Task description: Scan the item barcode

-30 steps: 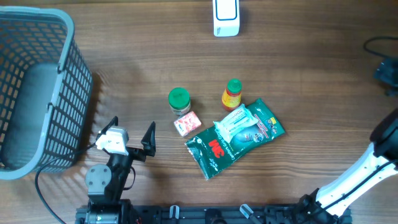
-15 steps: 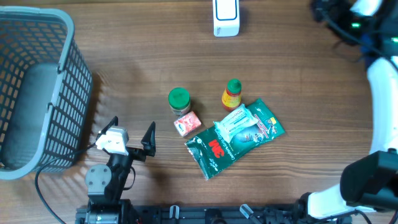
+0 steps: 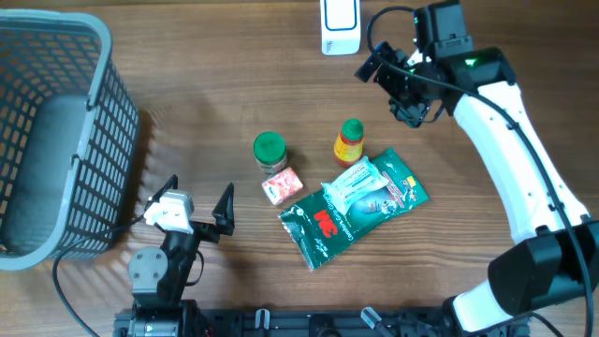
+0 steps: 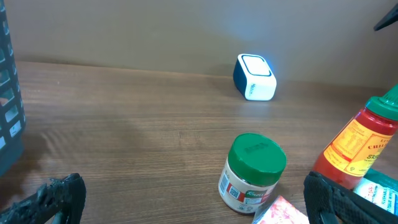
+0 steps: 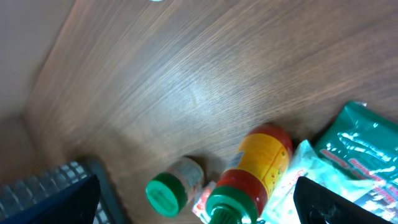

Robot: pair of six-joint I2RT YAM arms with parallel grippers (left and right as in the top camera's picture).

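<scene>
Several items lie in a cluster mid-table: a green-lidded jar (image 3: 270,150), a red and yellow sauce bottle (image 3: 349,142), a small pink box (image 3: 282,185) and a green 3M packet (image 3: 323,225) under a white pack (image 3: 360,185). The white and blue scanner (image 3: 340,26) stands at the far edge. My right gripper (image 3: 391,89) hovers open just behind and right of the bottle (image 5: 258,168). My left gripper (image 3: 198,195) rests open near the front, left of the pink box. In the left wrist view the jar (image 4: 252,171) shows red and blue print on its label.
A large grey mesh basket (image 3: 56,140) fills the left side of the table, close to my left arm. Bare wood lies between the items and the scanner (image 4: 254,77). The right arm's links stretch along the right side.
My right arm has swung in from the right edge, across the back right corner, to hover open behind the bottle. The left arm and the items have not moved.
</scene>
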